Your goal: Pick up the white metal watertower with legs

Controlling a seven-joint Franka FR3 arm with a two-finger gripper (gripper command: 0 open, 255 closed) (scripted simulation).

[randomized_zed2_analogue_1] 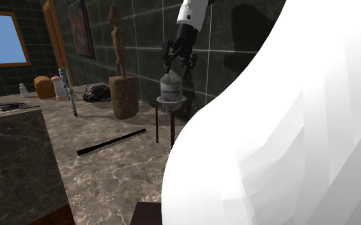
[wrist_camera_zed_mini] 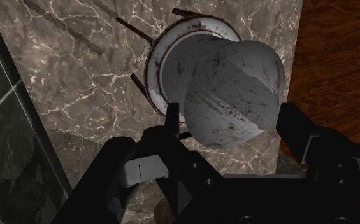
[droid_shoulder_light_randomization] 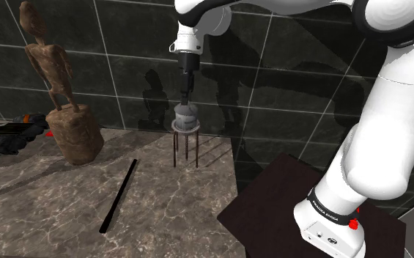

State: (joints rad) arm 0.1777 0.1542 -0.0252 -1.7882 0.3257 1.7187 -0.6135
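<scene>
2 black fingers (wrist_camera_zed_mini: 171, 124) of the claw (wrist_camera_zed_mini: 226, 118) sit 1 on each side of the round top of the water tower (wrist_camera_zed_mini: 229, 83). They do not look pressed against it, so I would say the claw is not holding it yet. The claw comes straight down from above, likely because the round top is the only fat part to grab and the legs are too thin.

The water tower is grey-white with rusty marks. It stands near the back of the stone-look counter (droid_shoulder_light_randomization: 161, 212), close to the dark tiled wall (droid_shoulder_light_randomization: 286, 66). Its feet seem to touch the counter, but I cannot be sure.

A thin black stick (droid_shoulder_light_randomization: 119, 194) lies apart from it. A brown statue (droid_shoulder_light_randomization: 55, 80) stands further off, on the shoulder view's left.

Seen from the claw, the tank hides most of the legs. The big white arm (randomized_zed2_analogue_1: 268, 128) blocks much of the second exterior view. 1 orange and black thing (droid_shoulder_light_randomization: 7, 135) is cut off at the shoulder view's left edge, and I cannot tell what it is.
</scene>
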